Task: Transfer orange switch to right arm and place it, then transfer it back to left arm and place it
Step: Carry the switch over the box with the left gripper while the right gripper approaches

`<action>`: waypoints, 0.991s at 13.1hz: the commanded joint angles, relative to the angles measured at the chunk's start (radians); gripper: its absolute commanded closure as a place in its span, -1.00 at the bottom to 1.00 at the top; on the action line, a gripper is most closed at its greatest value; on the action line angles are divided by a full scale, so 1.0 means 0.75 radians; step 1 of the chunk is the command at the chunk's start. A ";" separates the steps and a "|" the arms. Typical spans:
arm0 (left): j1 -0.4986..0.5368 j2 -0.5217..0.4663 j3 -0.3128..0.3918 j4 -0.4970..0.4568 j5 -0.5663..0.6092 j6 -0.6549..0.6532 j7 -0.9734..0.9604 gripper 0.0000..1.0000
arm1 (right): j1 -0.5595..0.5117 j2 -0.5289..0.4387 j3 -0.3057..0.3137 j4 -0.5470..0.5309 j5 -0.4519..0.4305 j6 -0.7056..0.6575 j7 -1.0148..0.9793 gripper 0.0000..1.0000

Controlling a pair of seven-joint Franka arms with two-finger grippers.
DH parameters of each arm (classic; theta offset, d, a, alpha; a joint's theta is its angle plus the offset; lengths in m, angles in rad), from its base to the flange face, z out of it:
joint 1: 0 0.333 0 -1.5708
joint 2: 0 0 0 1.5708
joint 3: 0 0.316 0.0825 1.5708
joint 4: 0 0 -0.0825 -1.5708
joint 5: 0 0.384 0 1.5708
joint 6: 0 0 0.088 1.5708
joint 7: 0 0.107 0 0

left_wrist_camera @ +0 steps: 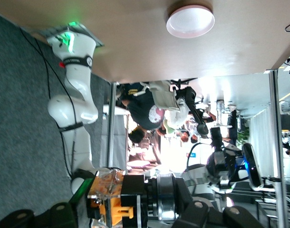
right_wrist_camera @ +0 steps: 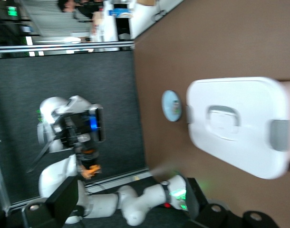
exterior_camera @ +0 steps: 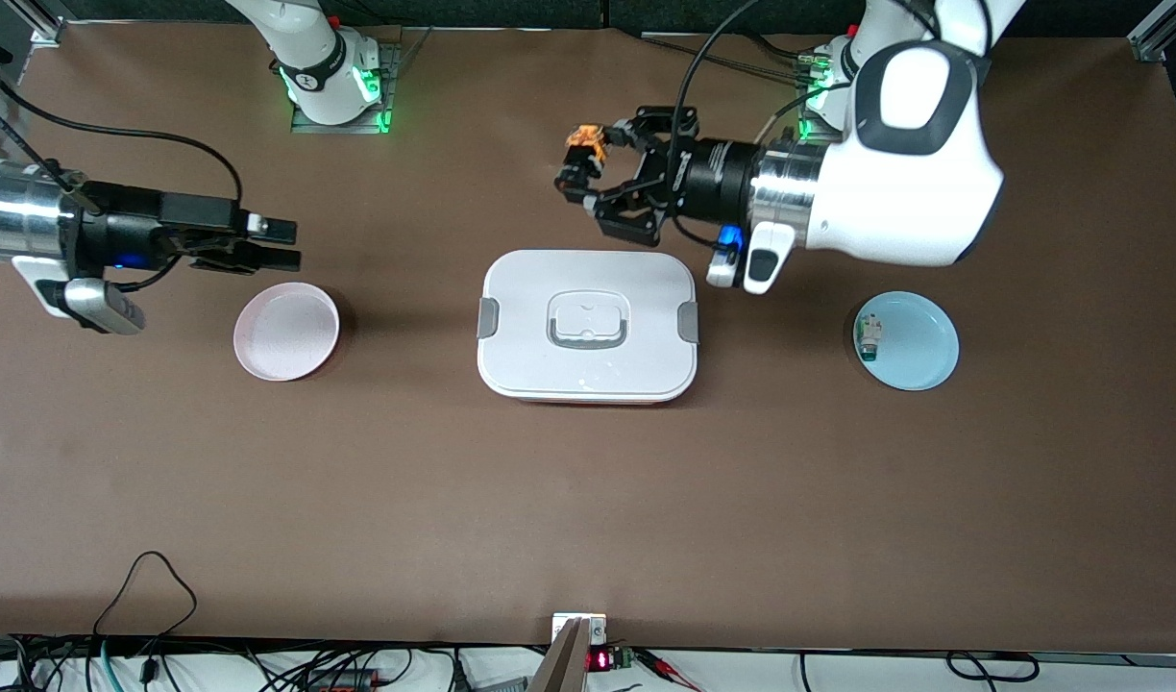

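The orange switch [exterior_camera: 584, 144] is a stubby black part with an orange end, and my left gripper [exterior_camera: 576, 163] is shut on it. That gripper hangs level over the tabletop between the box [exterior_camera: 588, 325] and the robots' bases, pointing toward the right arm's end. In the left wrist view the orange switch [left_wrist_camera: 109, 199] sits between the black fingers. My right gripper [exterior_camera: 279, 244] is open and holds nothing. It hangs over the table beside the pink plate [exterior_camera: 286, 331], pointing toward the left gripper. The right wrist view shows the box [right_wrist_camera: 240, 126] and, farther off, the held switch [right_wrist_camera: 90, 168].
The white box with grey latches stands mid-table between the two plates. A light blue plate [exterior_camera: 919, 346] toward the left arm's end holds a small white-and-green component [exterior_camera: 869, 336]. The pink plate lies toward the right arm's end. Cables trail along the table edge nearest the front camera.
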 commanded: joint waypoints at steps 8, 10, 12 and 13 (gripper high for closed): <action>-0.045 0.041 0.001 0.024 -0.147 0.156 -0.108 0.96 | 0.194 0.090 0.003 -0.181 0.634 0.051 -0.399 -1.00; -0.059 0.051 0.001 0.029 -0.143 0.176 -0.122 0.96 | 0.268 0.092 0.005 -0.181 0.726 0.128 -0.401 -1.00; -0.061 0.065 0.001 0.033 -0.135 0.182 -0.149 0.96 | 0.341 0.104 0.007 -0.181 0.820 0.177 -0.402 -1.00; -0.061 0.065 0.001 0.033 -0.135 0.182 -0.147 0.96 | 0.372 0.108 0.007 -0.183 0.853 0.182 -0.402 -1.00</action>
